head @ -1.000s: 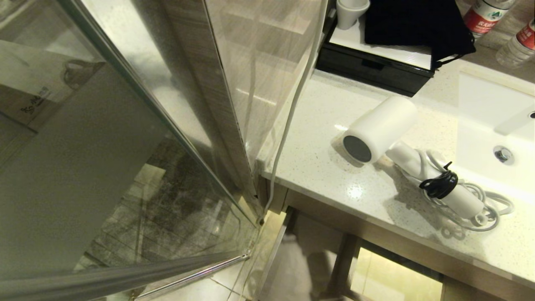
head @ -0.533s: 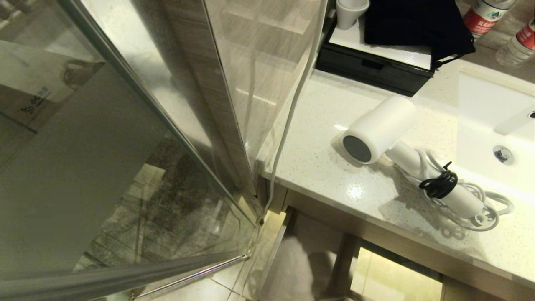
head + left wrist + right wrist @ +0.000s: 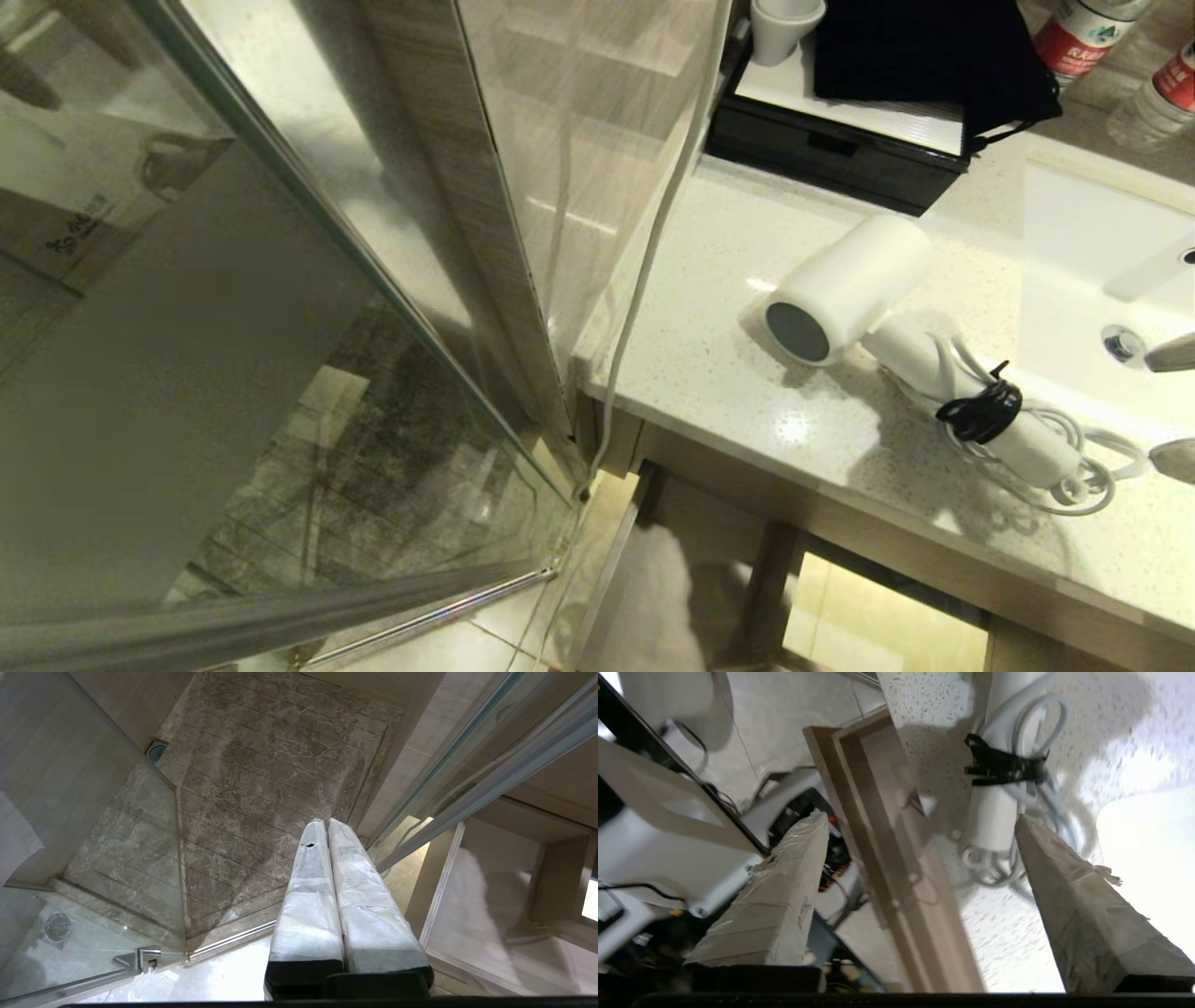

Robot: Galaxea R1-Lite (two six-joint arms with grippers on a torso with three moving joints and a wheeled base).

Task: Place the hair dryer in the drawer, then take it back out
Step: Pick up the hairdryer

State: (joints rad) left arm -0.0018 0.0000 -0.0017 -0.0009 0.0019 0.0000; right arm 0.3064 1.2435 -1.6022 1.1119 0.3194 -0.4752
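**Right pincer spread beside hair dryer handle**

Right pincer [image 3: 920, 816]: fingers wide apart, holding nothing, tips entering at the head view's right edge. Left pincer [image 3: 327, 823]: clenched, empty, hanging over the shower floor. Hair dryer [image 3: 845, 289]: lying right of centre on the speckled worktop [image 3: 709, 373], cord coiled, black strap around the handle. Water bottles [image 3: 1083, 33], upper right: red labels, unreadable.

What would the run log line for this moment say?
hair dryer: lying on counter, cord tied | right gripper: open, near handle end, holding nothing | left gripper: shut, parked over shower floor
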